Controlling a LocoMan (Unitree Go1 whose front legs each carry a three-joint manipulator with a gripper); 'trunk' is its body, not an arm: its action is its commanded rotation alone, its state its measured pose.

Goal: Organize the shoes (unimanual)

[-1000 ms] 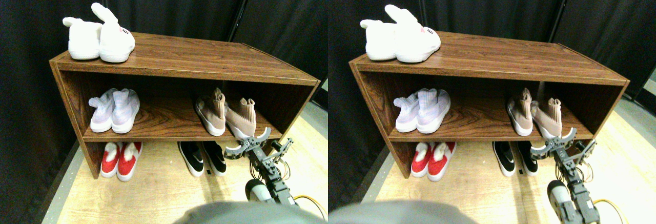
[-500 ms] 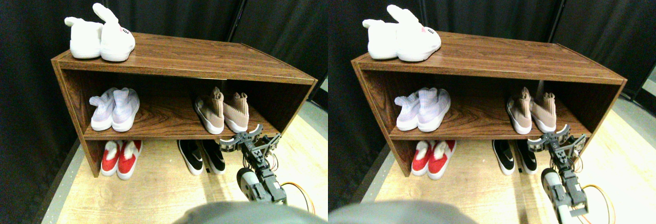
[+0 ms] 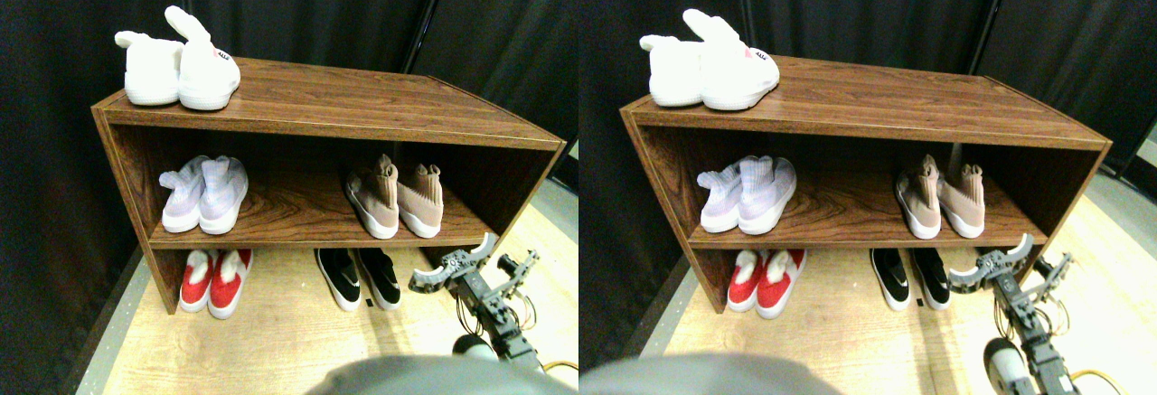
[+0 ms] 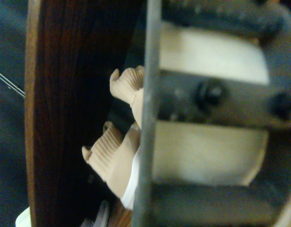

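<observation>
Where the stereo pair looks: a wooden rack.
Tan shoes: side by side, right on the middle shelf.
Black shoes: floor, beneath.
Right gripper: jaws spread, empty, below the shelf edge.
Wrist view: tan shoes beyond the jaw.

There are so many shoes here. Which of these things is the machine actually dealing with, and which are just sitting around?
Part of the job:
- tan sock sneakers, middle shelf
- black slip-ons, on the floor under the rack
- end effector, holding nothing

Just there:
- white bunny slippers, on the rack's top
- lilac knit pair
- red pair
- wooden rack
</observation>
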